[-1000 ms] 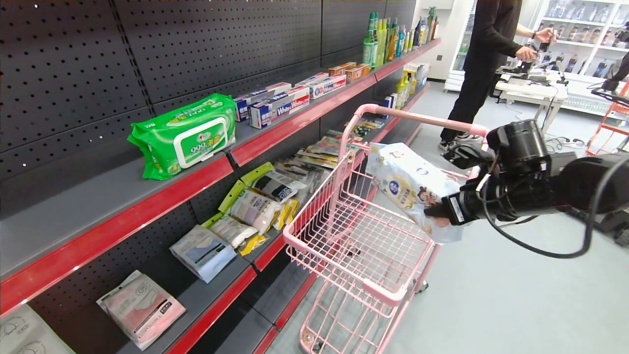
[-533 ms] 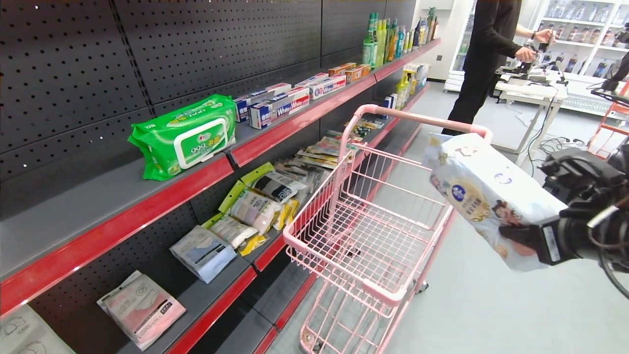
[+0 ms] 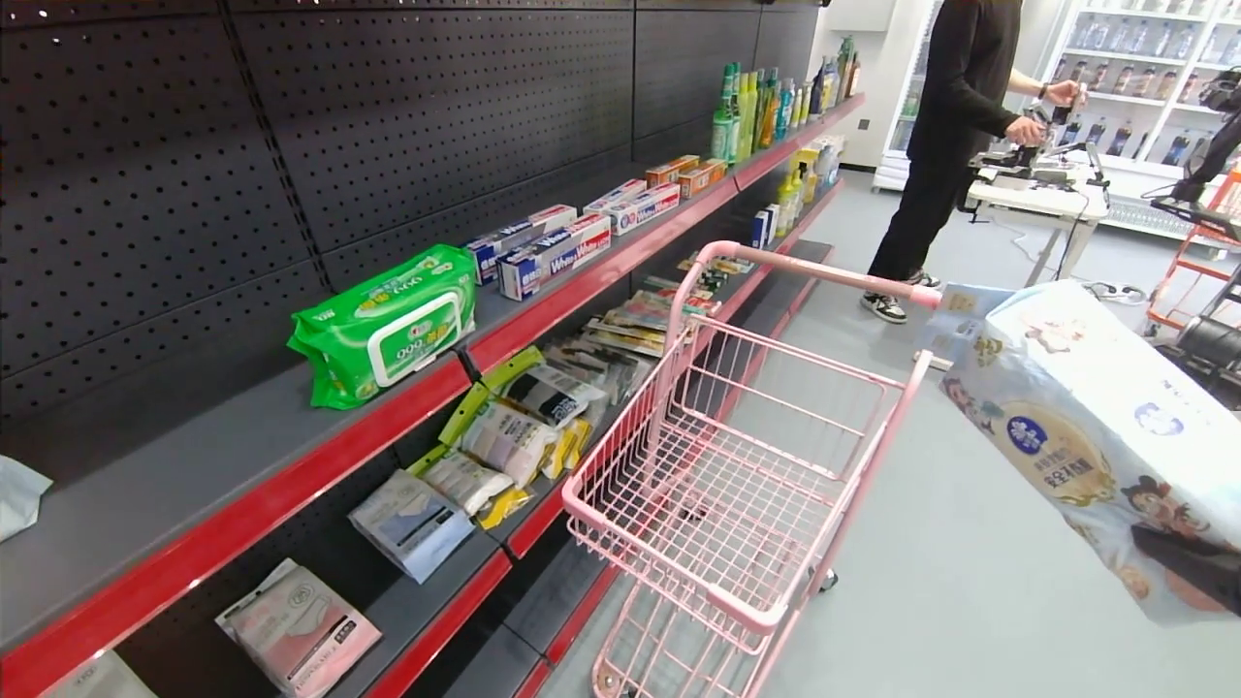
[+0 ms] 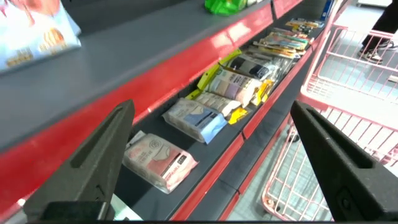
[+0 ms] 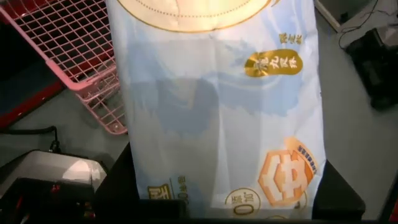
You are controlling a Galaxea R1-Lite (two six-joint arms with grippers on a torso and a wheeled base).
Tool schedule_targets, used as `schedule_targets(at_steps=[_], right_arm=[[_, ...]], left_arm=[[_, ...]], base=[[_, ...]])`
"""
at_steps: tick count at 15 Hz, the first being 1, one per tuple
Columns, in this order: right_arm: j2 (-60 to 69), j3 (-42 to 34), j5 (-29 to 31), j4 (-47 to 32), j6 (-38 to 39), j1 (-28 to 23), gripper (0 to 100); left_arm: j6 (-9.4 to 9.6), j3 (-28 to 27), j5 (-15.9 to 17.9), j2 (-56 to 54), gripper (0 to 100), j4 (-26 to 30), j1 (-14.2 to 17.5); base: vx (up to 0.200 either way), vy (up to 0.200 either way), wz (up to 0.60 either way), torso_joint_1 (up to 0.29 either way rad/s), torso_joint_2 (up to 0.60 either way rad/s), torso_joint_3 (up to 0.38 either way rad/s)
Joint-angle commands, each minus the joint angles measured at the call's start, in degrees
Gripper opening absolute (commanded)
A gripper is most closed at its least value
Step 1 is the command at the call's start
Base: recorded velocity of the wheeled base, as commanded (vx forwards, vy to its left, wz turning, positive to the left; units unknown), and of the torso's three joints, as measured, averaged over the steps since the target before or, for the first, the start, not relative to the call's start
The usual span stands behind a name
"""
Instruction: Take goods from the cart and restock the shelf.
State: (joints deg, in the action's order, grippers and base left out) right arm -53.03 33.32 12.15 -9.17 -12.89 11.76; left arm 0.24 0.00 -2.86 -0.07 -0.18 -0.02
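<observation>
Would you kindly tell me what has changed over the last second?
The right gripper, still shut on the tissue pack, swung it from above the cart out to the robot's right and nearer the head camera. The head view itself shifted slightly. The cart and the green wipes pack on the shelf stayed put.

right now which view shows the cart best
Head view: the cart shows almost whole, handle to lower rack. The left wrist view catches one side of it; the right wrist view, a corner past the pack.
</observation>
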Motion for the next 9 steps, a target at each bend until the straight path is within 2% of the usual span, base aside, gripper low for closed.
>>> schedule_targets(at_steps=[1,9], right_arm=[[2.23,-0.18,-0.03,-0.06,-0.12,-0.16,0],[1.79,-0.45,-0.46,-0.06,-1.09,-0.16,0]], left_arm=[[0.02,0.00,-0.04,0.07,100,0.09,0.02],[0.02,0.00,-0.04,0.07,100,0.09,0.02]], base=[[0.000,0.000,0.00,0.237,-0.51,-0.276],[0.000,0.000,0.00,0.188,-0.39,-0.211]])
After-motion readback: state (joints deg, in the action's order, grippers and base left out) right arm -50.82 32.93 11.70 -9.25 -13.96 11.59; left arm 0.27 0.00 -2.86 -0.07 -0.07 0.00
